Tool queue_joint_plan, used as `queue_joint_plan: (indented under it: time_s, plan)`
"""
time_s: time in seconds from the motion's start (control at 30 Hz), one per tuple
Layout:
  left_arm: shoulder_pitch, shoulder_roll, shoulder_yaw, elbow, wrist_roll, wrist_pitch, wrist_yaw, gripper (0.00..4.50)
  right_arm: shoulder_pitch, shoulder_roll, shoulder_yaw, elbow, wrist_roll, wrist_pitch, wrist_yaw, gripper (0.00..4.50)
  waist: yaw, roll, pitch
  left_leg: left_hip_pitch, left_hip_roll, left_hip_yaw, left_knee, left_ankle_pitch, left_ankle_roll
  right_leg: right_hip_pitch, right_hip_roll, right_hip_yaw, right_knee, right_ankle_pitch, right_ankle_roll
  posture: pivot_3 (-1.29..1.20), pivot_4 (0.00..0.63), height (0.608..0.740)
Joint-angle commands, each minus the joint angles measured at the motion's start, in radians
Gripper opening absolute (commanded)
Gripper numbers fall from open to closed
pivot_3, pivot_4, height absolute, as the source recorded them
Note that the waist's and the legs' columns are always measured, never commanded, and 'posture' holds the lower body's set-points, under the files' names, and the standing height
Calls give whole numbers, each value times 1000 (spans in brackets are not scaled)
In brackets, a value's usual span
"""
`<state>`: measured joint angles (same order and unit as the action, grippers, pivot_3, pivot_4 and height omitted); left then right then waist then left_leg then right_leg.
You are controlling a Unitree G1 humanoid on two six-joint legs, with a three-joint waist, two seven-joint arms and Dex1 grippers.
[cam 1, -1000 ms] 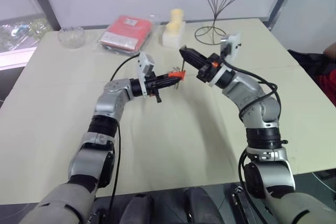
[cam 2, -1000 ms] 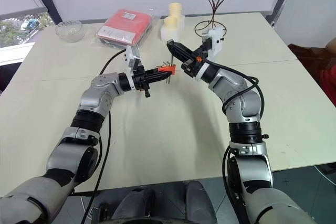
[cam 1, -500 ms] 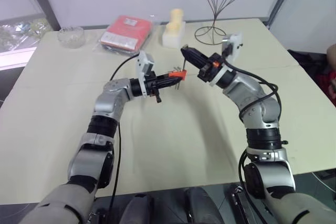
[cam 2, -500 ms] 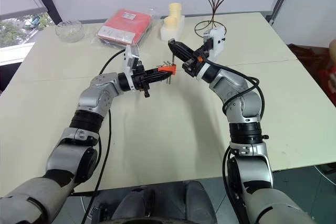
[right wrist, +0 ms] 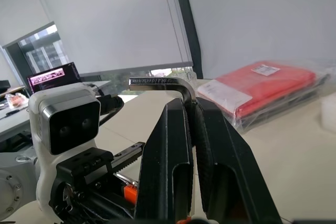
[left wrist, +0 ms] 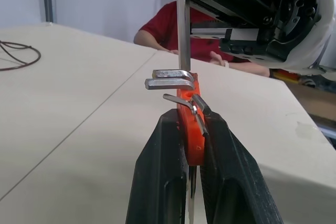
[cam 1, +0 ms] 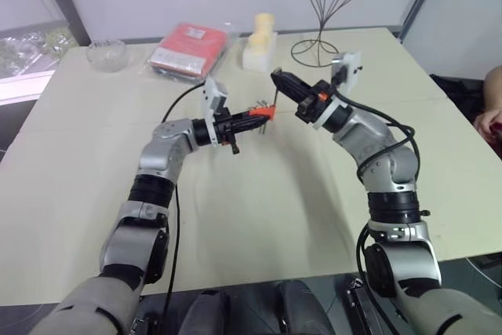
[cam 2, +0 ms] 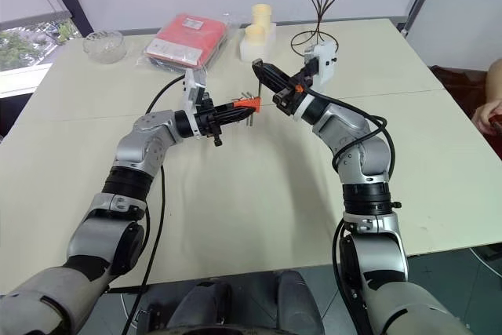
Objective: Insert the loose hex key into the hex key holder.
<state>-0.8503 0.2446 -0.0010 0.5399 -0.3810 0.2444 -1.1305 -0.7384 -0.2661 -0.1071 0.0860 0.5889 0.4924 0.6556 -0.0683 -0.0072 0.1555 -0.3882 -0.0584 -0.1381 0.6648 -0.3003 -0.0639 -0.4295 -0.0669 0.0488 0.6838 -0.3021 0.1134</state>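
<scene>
My left gripper (cam 1: pixel 259 118) is shut on the hex key holder (left wrist: pixel 188 141), a small red-orange block held above the table's middle, with a few short grey keys (left wrist: pixel 168 78) sticking out of it. My right gripper (cam 1: pixel 278 80) is shut on the loose hex key (right wrist: pixel 157 81), whose short bent end shows above the fingers (right wrist: pixel 170 145). The key's long shaft (left wrist: pixel 182 24) runs straight down from the right gripper and meets the top of the holder. Whether its tip sits in a slot I cannot tell.
At the table's far side lie a large red flat packet (cam 1: pixel 188 46), a glass bowl (cam 1: pixel 106 54), a cream-coloured block (cam 1: pixel 259 43) and a wire stand (cam 1: pixel 325 13). A person's hand (cam 1: pixel 490 119) shows at the right edge.
Both grippers stay where they were, each still shut on its thing. A person's hand has come into view at the right edge.
</scene>
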Motion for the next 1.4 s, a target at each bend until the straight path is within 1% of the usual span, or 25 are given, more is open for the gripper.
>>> queue_joint_plan:
  time_s: [0.03,0.7,1.0,1.03,1.07,1.1,1.17,1.23,1.27,1.4]
  plan:
    - [-35,-2,22,-6,-12,-25,4,0,-1,1,-18,-33,9,-16,-2,39,0,0,0,0,0,0,0,0,0,0,0,0,0,0,0,0,150,740]
    - [-53,-12,24,-5,-17,-30,11,0,14,11,-13,-21,4,-22,-4,39,0,0,0,0,0,0,0,0,0,0,0,0,0,0,0,0,150,740]
    - [-41,-6,25,-24,-24,-17,4,0,16,-5,-16,25,-31,-48,-4,39,0,0,0,0,0,0,0,0,0,0,0,0,0,0,0,0,150,740]
    - [-39,-6,25,-25,-24,-17,5,0,14,-6,-18,29,-32,-49,-3,716,0,0,0,0,0,0,0,0,0,0,0,0,0,0,0,0,150,740]
    - [-38,-5,26,-25,-24,-16,6,0,13,-8,-17,31,-35,-53,-1,1074,0,0,0,0,0,0,0,0,0,0,0,0,0,0,0,0,150,740]
    - [-37,-5,26,-24,-23,-17,7,0,11,-9,-20,33,-39,-55,-6,1547,0,0,0,0,0,0,0,0,0,0,0,0,0,0,0,0,150,740]
    - [-34,-5,26,-27,-22,-17,10,0,14,-14,-22,25,-41,-52,-11,2555,0,0,0,0,0,0,0,0,0,0,0,0,0,0,0,0,150,740]
    - [-32,-5,27,-28,-21,-17,12,0,27,-28,-18,-8,-26,-24,0,3672,0,0,0,0,0,0,0,0,0,0,0,0,0,0,0,0,150,740]
    - [-31,-5,28,-28,-20,-17,13,0,41,-39,-15,-41,-9,-1,9,4117,1,0,0,0,0,0,0,0,0,0,0,0,0,0,0,0,150,740]
    - [-25,-3,30,-32,-19,-14,13,0,112,-84,-20,-181,42,72,18,4117,2,0,0,0,0,0,0,0,0,0,0,0,0,0,0,0,150,740]
